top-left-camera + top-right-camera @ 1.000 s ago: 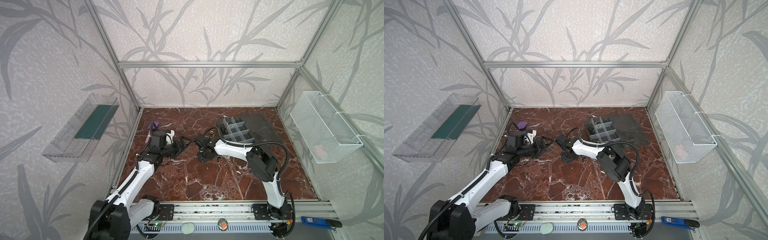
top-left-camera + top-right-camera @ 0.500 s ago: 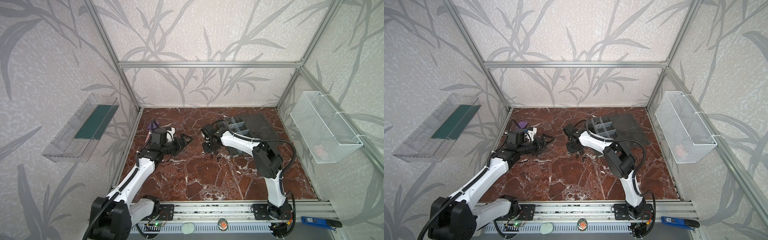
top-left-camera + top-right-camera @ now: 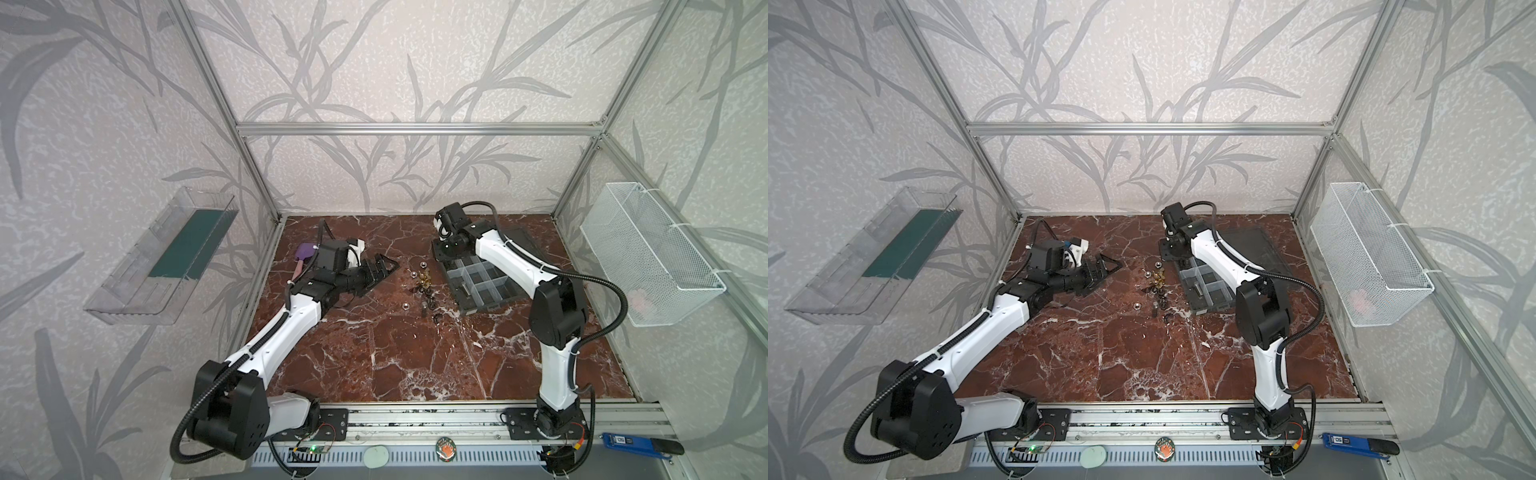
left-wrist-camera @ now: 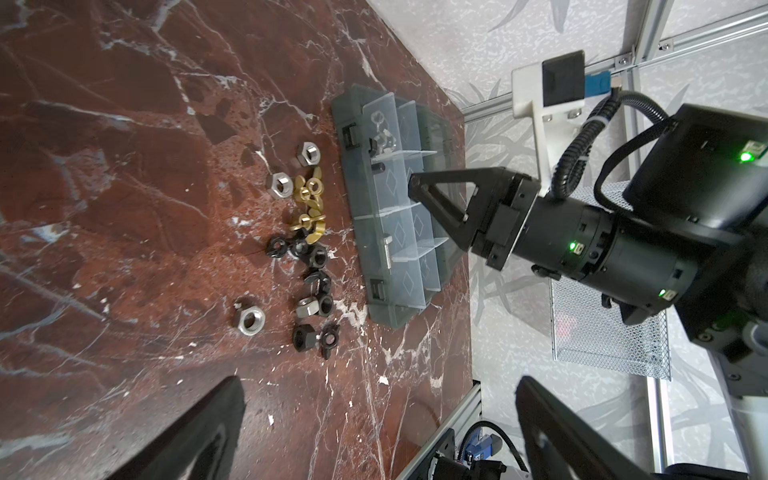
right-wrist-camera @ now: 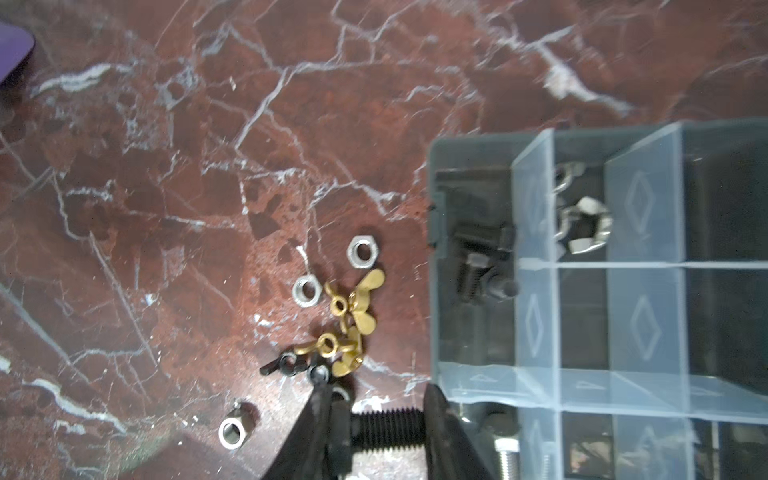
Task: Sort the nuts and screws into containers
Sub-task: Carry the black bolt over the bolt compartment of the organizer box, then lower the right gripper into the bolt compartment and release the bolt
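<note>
right end effector (image 5: 376, 409) is gripping a black screw (image 5: 388, 428), hovering by the organizer (image 3: 482, 282) right of centre in both top views. It's doing the carry step imo. Next it needs lining up over the compartment (image 5: 534, 291) w/ the matching screw, then releasing. left end effector (image 4: 378, 386) is sitting wide open, mid-left. nuts (image 3: 424, 282) are lying loose on the counter (image 3: 415, 365), centre frame.

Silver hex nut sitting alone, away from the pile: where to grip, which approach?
Pinch the silver nut across two opposite outer flats, coming straight down from above. It lies flat on the table, hole up, so only its low side walls offer parallel faces. It sits apart from the pile, with bare marble all round, so there is likely room on either side.
</note>
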